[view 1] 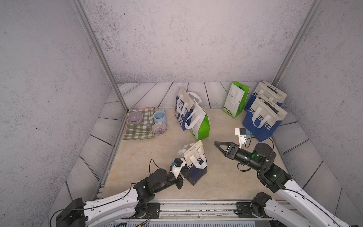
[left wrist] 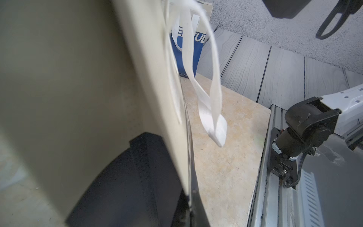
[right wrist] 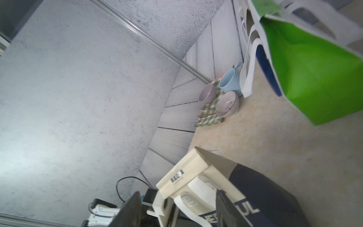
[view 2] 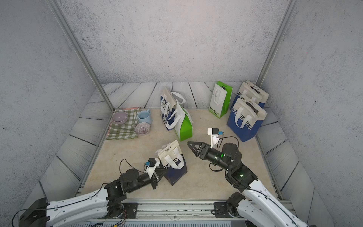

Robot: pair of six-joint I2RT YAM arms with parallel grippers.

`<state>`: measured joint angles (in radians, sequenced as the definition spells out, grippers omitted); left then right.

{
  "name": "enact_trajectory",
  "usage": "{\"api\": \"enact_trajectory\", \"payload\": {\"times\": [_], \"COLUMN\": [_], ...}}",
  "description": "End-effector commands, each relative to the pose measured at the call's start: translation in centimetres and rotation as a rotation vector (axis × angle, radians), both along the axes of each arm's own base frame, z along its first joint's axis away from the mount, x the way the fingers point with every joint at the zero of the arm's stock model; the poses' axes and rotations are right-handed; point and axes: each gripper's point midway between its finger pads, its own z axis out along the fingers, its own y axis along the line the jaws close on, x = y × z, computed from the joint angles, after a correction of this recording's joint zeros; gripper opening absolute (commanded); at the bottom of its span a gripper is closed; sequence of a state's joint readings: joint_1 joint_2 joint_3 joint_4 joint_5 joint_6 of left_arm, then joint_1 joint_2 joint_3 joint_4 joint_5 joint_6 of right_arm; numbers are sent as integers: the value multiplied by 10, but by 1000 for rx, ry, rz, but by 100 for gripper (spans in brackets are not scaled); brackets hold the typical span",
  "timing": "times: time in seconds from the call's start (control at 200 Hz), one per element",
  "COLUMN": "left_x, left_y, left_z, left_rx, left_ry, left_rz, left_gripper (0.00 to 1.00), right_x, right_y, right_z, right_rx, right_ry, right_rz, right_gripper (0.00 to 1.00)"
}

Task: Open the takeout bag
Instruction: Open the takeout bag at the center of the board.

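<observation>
In both top views the left arm (view 1: 117, 202) comes in from the lower left corner, lying low and nearly level over the table (view 1: 149, 161), with its wrist turned toward the centre. The left gripper (view 1: 184, 174) has its jaws together, pinched on the side wall of the takeout bag (view 1: 196, 169). In the left wrist view that cream and navy wall (left wrist: 98, 98) fills the left half of the frame, and a white handle (left wrist: 208, 98) hangs loose beside it.

The bag stands tilted just below the middle of the frame, its folded cream top uppermost.

The right arm (view 1: 294, 194) rises from the lower right corner, elbow bent and forearm angled up and to the left. The right gripper (view 1: 216, 143) hovers to the right of the bag's top and clear of it, jaws apart. The right wrist view shows both fingers (right wrist: 129, 210) with the bag's top low in the frame between them.

Further back, near the centre, a green and white bag (view 1: 202, 127) leans against a blue and white bag (view 1: 182, 110). At centre left lie a checked cloth (view 1: 137, 131), two bowls (view 1: 135, 117) and a blue mug (view 1: 159, 116). In the upper right stand three more bags (view 1: 263, 121).
</observation>
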<state>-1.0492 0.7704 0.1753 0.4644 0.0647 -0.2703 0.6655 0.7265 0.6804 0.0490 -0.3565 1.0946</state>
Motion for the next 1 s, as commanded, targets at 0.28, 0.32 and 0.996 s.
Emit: {"api": "enact_trajectory", "payload": {"times": [0.28,0.32,0.996], "left_x": [23,24,28], "left_y": [-14,-16,-18], "left_z": [26,26,25], "left_rx": [-62,-62,-56], "left_ry": [-40,-37,-38], "left_rz": [78,75,87], "left_gripper": [0,0,0], "right_x": [-16,-18,-25], "right_y": [64,67,102], "right_z": [14,13,-22], "right_rx": [183,177,130], "right_ry": [224,231,363], "right_rz": [125,133,129], "right_gripper": [54,54,45]}}
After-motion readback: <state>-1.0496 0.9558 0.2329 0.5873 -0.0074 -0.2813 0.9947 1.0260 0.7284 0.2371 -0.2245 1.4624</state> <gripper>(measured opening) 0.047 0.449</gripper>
